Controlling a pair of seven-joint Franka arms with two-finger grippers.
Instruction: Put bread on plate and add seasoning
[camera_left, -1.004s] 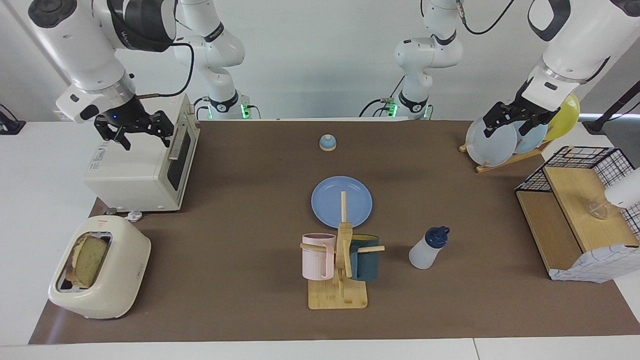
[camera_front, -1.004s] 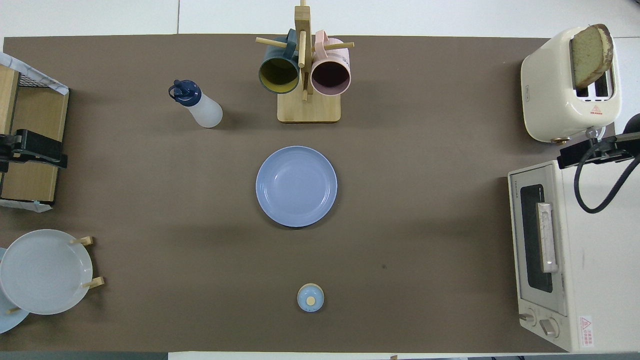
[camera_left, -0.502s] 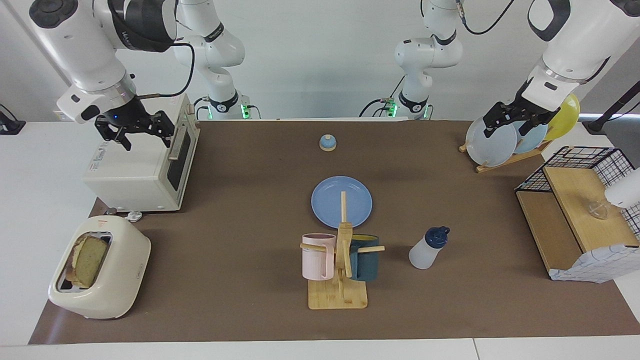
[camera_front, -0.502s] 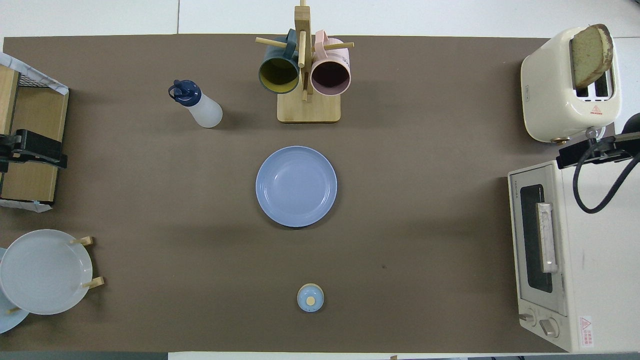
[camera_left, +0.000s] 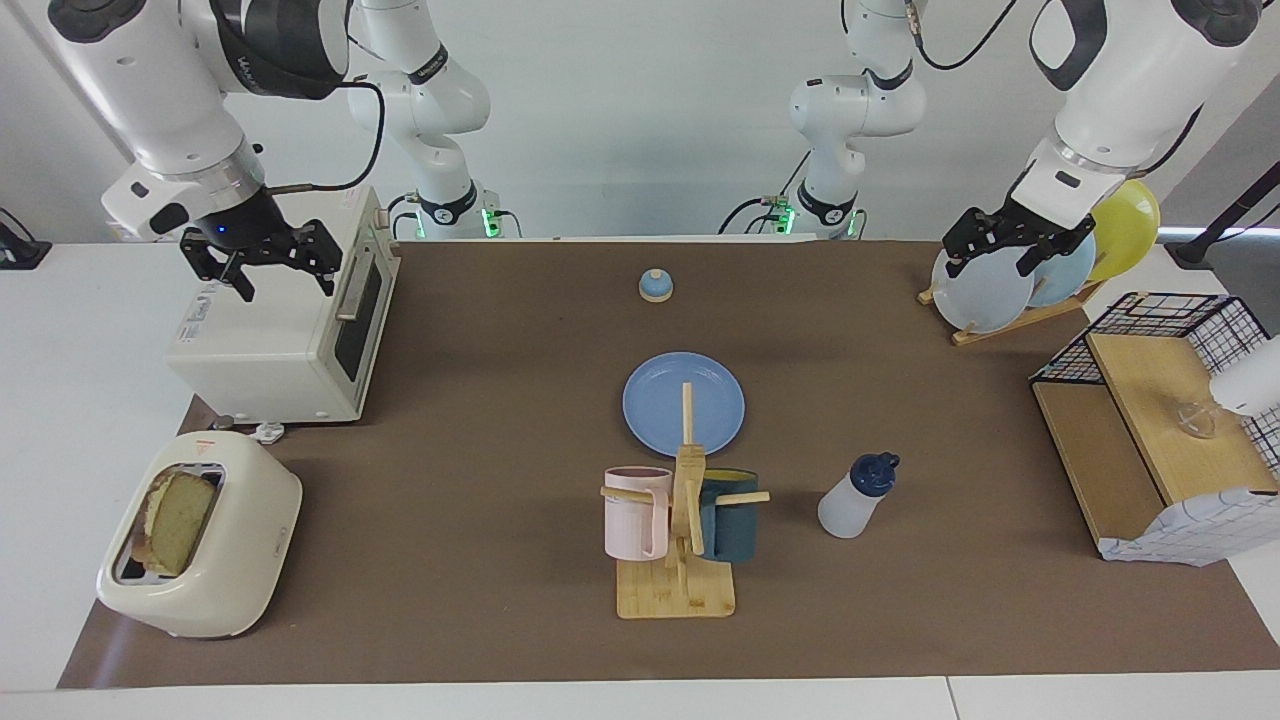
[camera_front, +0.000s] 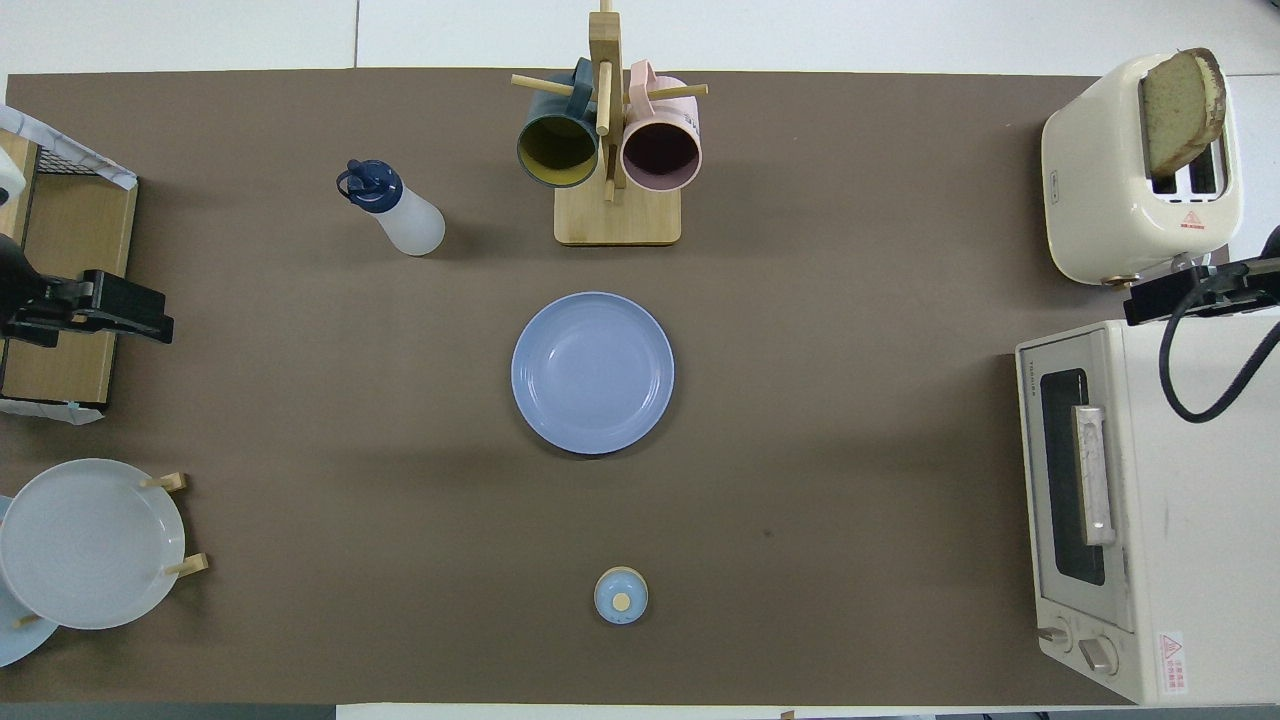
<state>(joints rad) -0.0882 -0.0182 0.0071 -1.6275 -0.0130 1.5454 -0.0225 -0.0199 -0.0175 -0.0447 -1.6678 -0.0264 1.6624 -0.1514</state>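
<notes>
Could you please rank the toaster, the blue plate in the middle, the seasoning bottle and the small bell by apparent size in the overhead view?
1. toaster
2. plate
3. seasoning bottle
4. bell

The toaster stands taller, nearer the camera, which slightly inflates it.

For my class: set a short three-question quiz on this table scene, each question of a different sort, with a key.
1. True or false: the bread already lies on the plate.
2. Multiple choice: the seasoning bottle stands A) inside the toaster oven, B) on the mat beside the mug rack, C) on the plate.
3. Fill in: the right gripper hangs open over the ____, while the left gripper, also open, hangs near the wooden crate.

Key: 1 false, the bread stands in the toaster; 2 B; 3 toaster oven.
</notes>
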